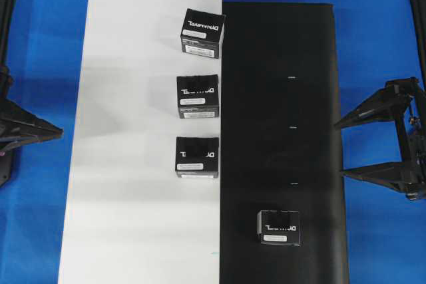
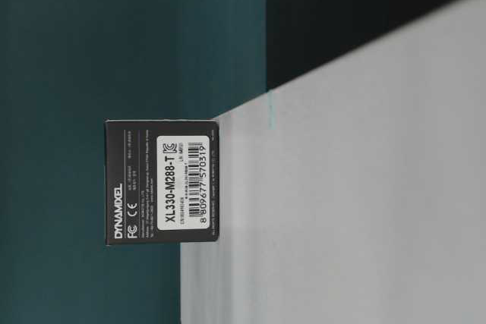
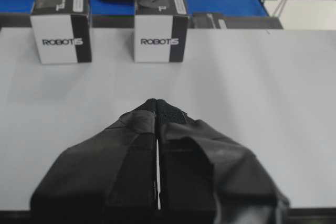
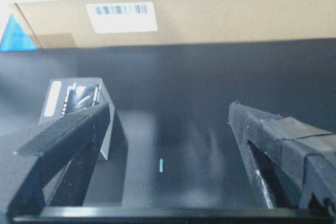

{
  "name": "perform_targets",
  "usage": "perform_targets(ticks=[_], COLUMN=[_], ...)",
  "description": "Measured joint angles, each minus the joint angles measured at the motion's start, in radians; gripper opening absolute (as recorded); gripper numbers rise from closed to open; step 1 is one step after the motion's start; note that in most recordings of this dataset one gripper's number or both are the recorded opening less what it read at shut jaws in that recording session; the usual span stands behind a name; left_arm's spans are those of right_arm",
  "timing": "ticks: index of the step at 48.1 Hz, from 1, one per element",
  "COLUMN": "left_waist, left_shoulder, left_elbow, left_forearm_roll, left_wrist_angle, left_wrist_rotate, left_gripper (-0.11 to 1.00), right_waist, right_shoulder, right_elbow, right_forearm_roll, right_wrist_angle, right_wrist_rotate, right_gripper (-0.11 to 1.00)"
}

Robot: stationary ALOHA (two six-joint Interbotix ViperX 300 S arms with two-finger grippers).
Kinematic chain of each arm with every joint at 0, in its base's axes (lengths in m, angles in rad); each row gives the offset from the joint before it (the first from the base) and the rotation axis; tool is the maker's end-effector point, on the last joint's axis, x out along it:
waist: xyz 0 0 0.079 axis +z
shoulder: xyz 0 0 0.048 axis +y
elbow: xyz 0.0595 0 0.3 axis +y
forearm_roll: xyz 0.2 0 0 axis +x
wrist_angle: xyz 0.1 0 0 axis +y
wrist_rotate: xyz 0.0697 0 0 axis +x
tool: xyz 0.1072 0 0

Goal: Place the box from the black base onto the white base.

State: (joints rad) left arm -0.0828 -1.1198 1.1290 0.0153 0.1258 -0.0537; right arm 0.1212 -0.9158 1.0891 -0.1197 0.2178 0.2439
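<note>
The box (image 1: 279,227) is a small black near-cubic carton, sitting alone on the black base (image 1: 279,84) toward its near end in the overhead view, nothing touching it. Top face has white logo lettering reading DYNAMIXEL, seen upside down from above. In the right wrist view the same box (image 4: 79,109) shows a white label strip on top, partly behind the left finger of the gripper.

Three matching boxes stand in a column on the white base (image 1: 126,131), along its edge next to the black base: far box (image 1: 202,30), middle box (image 1: 198,96), near box (image 1: 197,157). Each has a white label strip on its front side. The left wrist view shows white side faces printed ROBOTIS on two of them. The table-level view, turned sideways, shows one carton up close: DYNAMIXEL, XL330-M288-T, barcode 8 809677 570319, FC and CE marks.

Black base carries tiny pale tick marks. Both sheets lie side by side on the blue table (image 1: 379,44).

Right gripper (image 1: 341,149) spread wide, empty, beside the black base's outer edge. Left gripper (image 3: 157,103) fingers pressed together, nothing between them, beside the white base's outer edge.
</note>
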Motion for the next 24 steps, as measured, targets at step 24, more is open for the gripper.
perform_targets(ticks=[24], left_waist=[0.0], left_shoulder=[-0.003], left_elbow=[0.0], left_forearm_roll=[0.0], left_wrist_angle=[0.038], left_wrist_rotate=[-0.002], left_gripper=[-0.04], right_waist=[0.0], right_shoulder=[0.002], right_elbow=[0.002], right_forearm_roll=[-0.002], right_wrist_angle=[-0.002], right_wrist_rotate=[-0.006], right_gripper=[1.0])
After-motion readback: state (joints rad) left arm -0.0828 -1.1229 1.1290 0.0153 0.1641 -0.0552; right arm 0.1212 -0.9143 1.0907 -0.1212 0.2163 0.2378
